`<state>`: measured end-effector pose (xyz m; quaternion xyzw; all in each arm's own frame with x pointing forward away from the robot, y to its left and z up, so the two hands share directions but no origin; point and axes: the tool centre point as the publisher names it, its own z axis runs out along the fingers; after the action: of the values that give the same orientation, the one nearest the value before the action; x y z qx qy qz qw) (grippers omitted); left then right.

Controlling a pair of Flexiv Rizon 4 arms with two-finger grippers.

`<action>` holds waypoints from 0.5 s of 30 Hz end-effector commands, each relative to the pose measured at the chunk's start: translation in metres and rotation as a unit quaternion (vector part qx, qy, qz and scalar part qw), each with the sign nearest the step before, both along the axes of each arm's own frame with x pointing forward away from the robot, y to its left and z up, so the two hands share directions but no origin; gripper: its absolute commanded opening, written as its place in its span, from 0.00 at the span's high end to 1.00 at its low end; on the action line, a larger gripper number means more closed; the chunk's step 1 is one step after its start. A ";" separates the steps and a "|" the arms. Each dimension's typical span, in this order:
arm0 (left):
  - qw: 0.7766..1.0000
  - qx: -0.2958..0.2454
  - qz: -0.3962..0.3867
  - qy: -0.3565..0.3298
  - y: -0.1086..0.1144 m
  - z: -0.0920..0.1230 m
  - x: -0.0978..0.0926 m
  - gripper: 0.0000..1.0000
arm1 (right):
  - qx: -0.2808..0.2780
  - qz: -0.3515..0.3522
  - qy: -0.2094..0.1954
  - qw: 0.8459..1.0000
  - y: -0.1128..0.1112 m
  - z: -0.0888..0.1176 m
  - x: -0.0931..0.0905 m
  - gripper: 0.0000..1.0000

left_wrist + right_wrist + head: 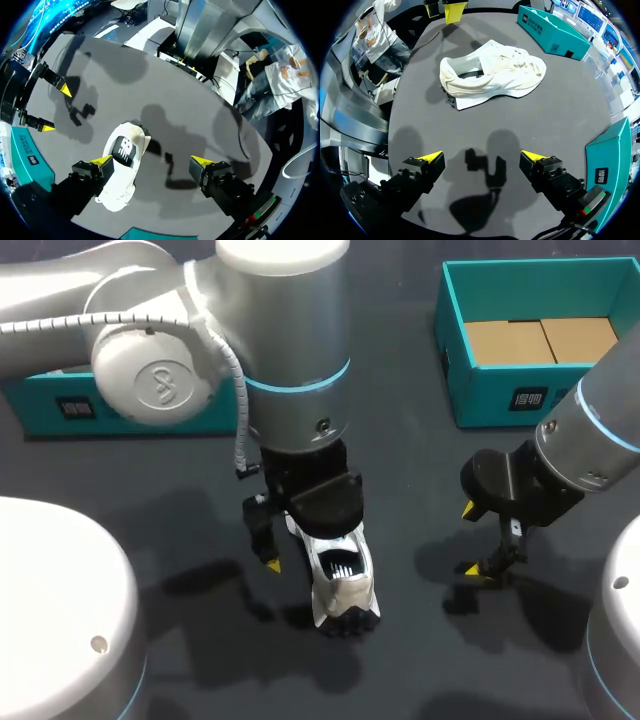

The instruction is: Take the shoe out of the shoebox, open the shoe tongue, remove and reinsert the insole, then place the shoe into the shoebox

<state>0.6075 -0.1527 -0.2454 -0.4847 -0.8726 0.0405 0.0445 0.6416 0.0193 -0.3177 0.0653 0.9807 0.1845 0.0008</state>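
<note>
A white shoe (343,588) stands upright on the dark table, in front of the middle. Directly above it hangs my left gripper (318,558), open. In the left wrist view the shoe (122,165) appears beside one yellow fingertip (101,161) while the other fingertip (202,161) stands well clear of it. To the right my right gripper (478,540) hovers open and holds nothing. Ahead of that gripper (482,157), the shoe (490,75) shows its opening. The teal shoebox (500,400) stands at the back right.
Brown cardboard lines the inside of the shoebox. A second teal box part (60,410) sits at the back left, half hidden by my left arm. In the right wrist view the shoebox wall (612,160) is close beside my right gripper.
</note>
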 end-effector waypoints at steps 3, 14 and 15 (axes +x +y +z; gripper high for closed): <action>0.989 -0.012 0.146 0.010 0.003 -0.004 -0.015 0.00 | -0.001 -0.001 -0.002 1.000 0.000 0.000 -0.002 0.00; 0.927 0.097 0.350 -0.094 -0.005 -0.007 -0.024 0.00 | -0.001 -0.001 -0.002 1.000 0.000 0.000 -0.002 0.00; 0.927 0.097 0.350 -0.094 -0.005 -0.007 -0.024 0.00 | -0.001 -0.001 -0.002 1.000 0.000 0.000 -0.002 0.00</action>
<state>0.5867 -0.1493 -0.2557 -0.2677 -0.9633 0.0082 0.0199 0.6416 0.0193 -0.3177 0.0652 0.9807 0.1844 0.0008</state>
